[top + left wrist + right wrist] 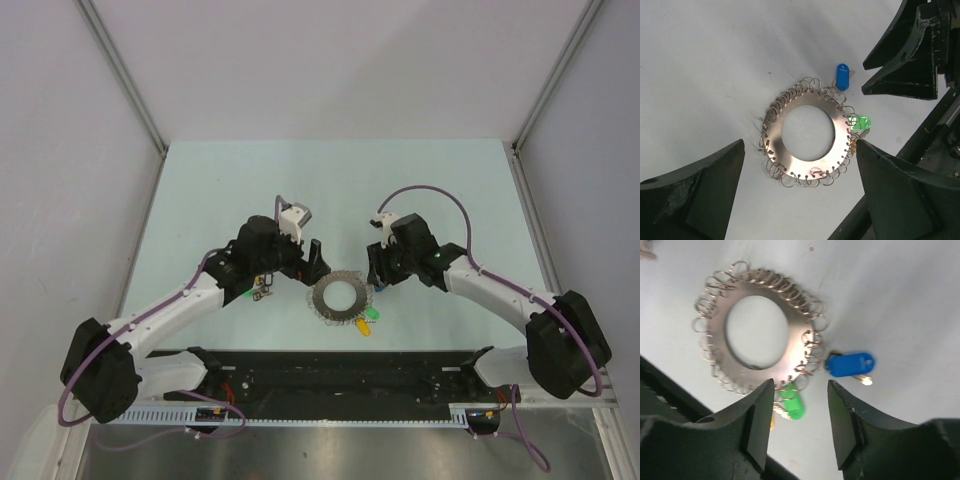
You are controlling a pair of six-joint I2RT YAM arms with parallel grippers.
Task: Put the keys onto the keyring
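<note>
The keyring (322, 298) lies flat on the surface (200, 190), close to its near edge and about midway between the left and right edges. Small wire loops fringe it all round. A blue-tagged key (850, 364) sits at the rim on the side toward the right edge, its loop touching the fringe. A green-tagged key (792, 400) and a yellow tag (365, 325) lie against the rim closer to the near edge. I cannot tell whether any of them is threaded on. My left tool (800, 145) hovers by the ring's left side, jaws spread wide with nothing in them. My right tool (801, 385) hovers opposite, jaws partly apart and empty, and the green tag shows through the gap.
</note>
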